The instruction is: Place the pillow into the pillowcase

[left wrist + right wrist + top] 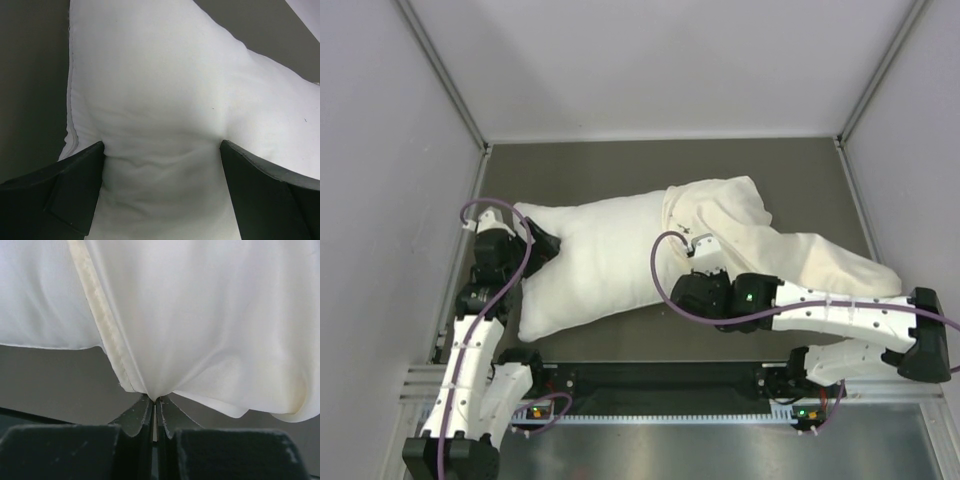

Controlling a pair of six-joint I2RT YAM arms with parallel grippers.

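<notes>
Pinching a fold of the pillowcase (210, 315) right at its hemmed mouth edge, the right gripper (155, 407) is pressing its jaws fully together, and the cloth is gathering to a point between the fingertips. The left gripper (162, 150) is standing spread wide and straddling one end of the pillow (165, 90). The white cushion is bulging between the two fingers (75, 175) and touching the inner face of each.

Going by size from there, the dark grey table (620, 165) is carrying everything, with pale walls (380, 150) boxing it in on three sides. The pillow is lying across the middle of the table, stretching from the left gripper at its left end toward the right. More than half of it is showing bare and bright white. The pillowcase, creamier and wrinkled, is lapping over the pillow's right end; how deep the pillow is sitting inside it cannot be told. Beyond that, the rest of the pillowcase is trailing limp to the right, toward the right arm (850, 310). From overhead, the right gripper is holding the near edge of the pillowcase's mouth, where cream cloth is meeting white cushion. A purple cable (658, 262) is looping beside each wrist.
</notes>
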